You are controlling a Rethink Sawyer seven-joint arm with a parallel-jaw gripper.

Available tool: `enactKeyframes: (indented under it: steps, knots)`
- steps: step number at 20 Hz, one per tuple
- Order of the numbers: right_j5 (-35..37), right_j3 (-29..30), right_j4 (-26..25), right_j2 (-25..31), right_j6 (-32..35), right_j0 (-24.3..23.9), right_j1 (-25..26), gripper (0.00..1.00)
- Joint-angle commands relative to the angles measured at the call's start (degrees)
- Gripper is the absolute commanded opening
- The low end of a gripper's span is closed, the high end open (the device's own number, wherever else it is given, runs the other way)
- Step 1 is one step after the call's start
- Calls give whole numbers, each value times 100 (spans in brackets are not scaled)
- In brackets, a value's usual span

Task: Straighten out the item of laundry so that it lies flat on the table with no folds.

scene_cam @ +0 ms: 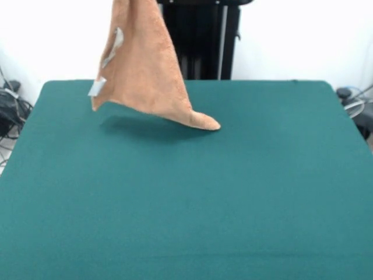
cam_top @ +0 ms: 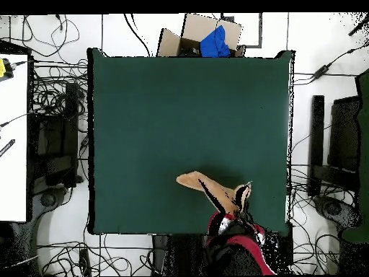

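Front view shows the towel (scene_cam: 145, 64) hanging from above, its top running out of the picture, so whatever holds it is hidden there. It drapes into a rough triangle: one lower corner trails onto the table (scene_cam: 186, 198) toward the far edge, while the other corner, with the small white tag (scene_cam: 97, 87), hangs clear above its own shadow. A pale band (scene_cam: 113, 46) runs down one side.

From overhead the cloth reads as a narrow strip near the robot's edge of the table, one end touching the felt, the other rising toward the red and black arm (cam_top: 241, 245). I cannot tell whether the gripper is clamped on the cloth (it is lost among cloth and arm), though the lifted hang suggests a grasp near one corner, probably so gravity pulls out the folds before laying it down.
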Motion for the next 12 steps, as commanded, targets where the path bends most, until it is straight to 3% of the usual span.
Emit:
enactKeyframes:
  steps: [1, 8, 12]
  knots:
    - [-13, 678, 325, 421, -1700, -505, -189, 0]
    - [-94, 637, 441, 827, -2295, -1178, -177, 0]
    - [7, 446, 384, 980, -2267, -1334, -95, 0]
